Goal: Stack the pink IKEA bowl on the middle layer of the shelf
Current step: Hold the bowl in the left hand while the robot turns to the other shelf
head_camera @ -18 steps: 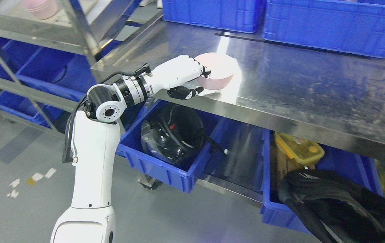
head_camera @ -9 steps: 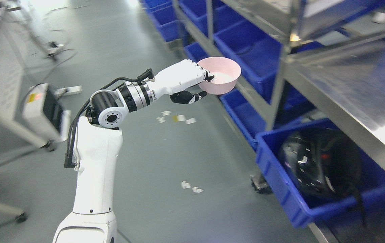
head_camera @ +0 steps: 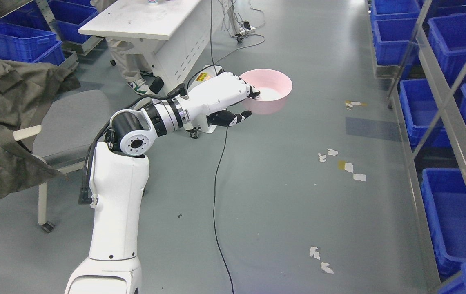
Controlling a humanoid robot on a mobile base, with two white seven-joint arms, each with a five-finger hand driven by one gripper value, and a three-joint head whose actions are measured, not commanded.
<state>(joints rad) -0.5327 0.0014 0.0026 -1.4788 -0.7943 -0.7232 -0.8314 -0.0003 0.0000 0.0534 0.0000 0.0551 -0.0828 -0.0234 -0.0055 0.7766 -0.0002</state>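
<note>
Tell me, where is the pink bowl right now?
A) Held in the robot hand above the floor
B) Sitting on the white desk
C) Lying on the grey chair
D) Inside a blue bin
A: the left robot hand has its fingers hooked over the rim of the bowl, which hangs over the bare grey floor, clear of any furniture.

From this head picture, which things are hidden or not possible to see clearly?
- The near rim of the pink bowl: covered by the left hand that grips it.
- The right arm: not in the head view at all.
- The shelf: cut by the right edge, so its middle layer cannot be told.
- The person by the white table: only legs and shoes show; the table hides the rest.
- The chair: partly under a dark coat.
</note>
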